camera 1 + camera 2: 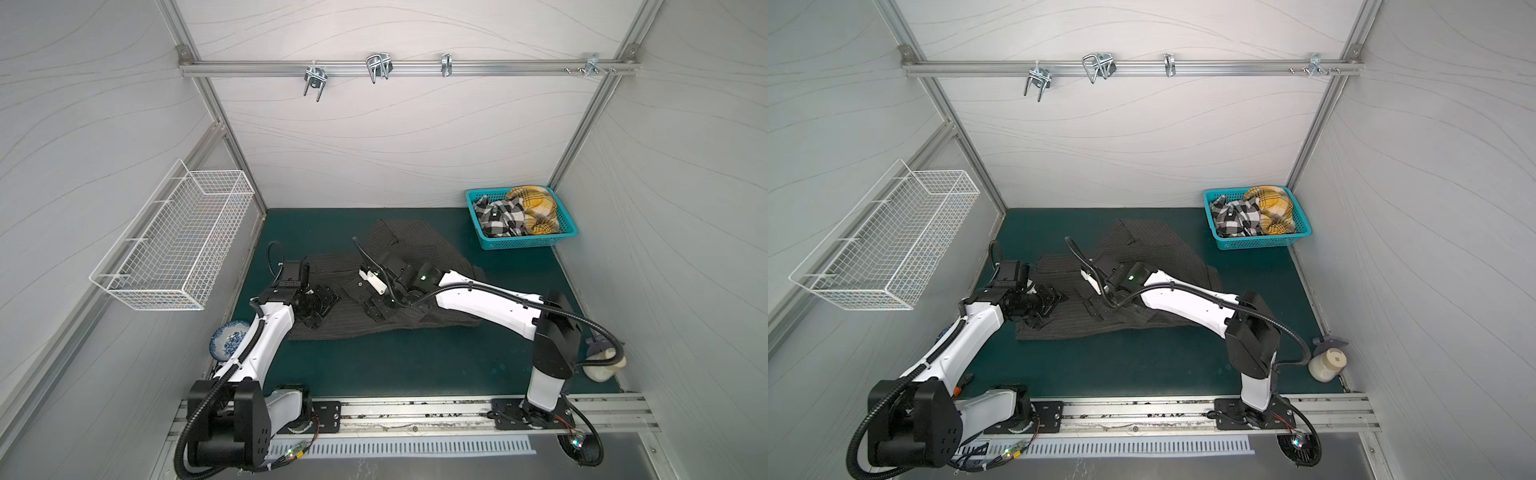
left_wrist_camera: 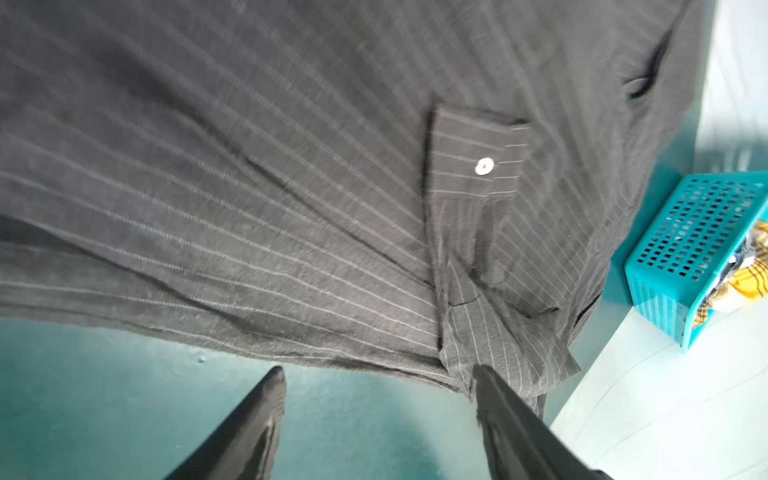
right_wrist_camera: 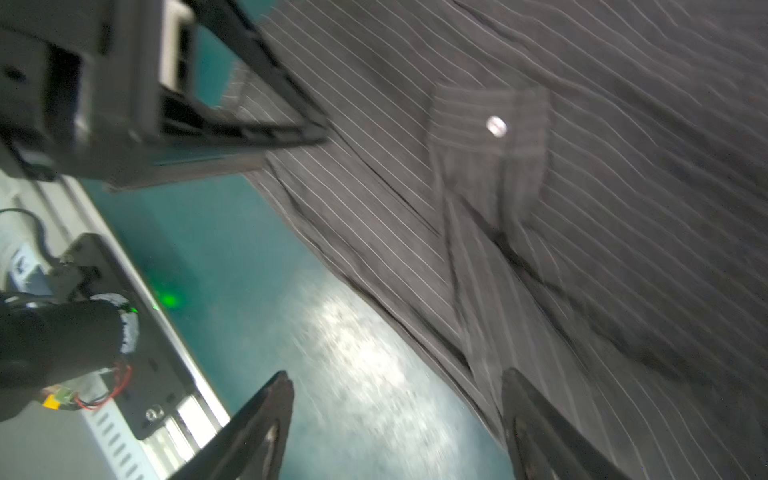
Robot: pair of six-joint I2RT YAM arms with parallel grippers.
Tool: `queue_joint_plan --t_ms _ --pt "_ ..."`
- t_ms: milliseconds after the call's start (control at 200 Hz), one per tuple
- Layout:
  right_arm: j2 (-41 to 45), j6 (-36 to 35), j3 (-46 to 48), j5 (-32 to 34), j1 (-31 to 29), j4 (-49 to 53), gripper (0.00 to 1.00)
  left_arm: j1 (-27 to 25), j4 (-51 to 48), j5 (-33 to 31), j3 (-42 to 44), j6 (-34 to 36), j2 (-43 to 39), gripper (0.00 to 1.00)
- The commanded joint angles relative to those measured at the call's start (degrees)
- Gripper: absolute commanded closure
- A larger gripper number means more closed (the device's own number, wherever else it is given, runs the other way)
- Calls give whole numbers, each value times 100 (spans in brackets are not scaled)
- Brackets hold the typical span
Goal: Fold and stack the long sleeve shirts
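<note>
Top view: charcoal pinstriped shirt [image 1: 419, 249] spread on green counter [image 1: 395, 361], long axis left to right; left hand [image 1: 321, 309] at its left edge, right hand [image 1: 377, 309] over its middle, both wide open, empty; plaid shirts [image 1: 498, 218] in teal basket [image 1: 498, 245]

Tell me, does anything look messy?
The dark striped shirt lies crooked and wrinkled on the green mat, one cuff flopped across it. The black-and-white plaid shirt and yellow plaid shirt are bunched in the teal basket.
</note>
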State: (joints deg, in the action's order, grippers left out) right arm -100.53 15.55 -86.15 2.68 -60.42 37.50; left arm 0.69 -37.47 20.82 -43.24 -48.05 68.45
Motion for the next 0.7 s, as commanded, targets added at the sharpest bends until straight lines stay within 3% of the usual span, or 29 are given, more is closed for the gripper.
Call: queue_joint_plan --t_ms 0,205,325,470,695 --pt "931 739 365 226 343 447 21 28 375 279 -64 42 375 25" --pt "1852 1635 2007 -438 1227 373 32 -68 1156 737 -449 -73 1300 23" --pt "2207 1893 2664 -827 1545 105 40 -167 1719 992 -650 -244 1952 29" --pt "2354 1917 2847 -943 1649 95 49 -215 2144 1045 -844 -344 2523 36" --pt "2480 1926 2941 -1016 1744 122 58 -210 1910 818 -1256 -239 3138 49"
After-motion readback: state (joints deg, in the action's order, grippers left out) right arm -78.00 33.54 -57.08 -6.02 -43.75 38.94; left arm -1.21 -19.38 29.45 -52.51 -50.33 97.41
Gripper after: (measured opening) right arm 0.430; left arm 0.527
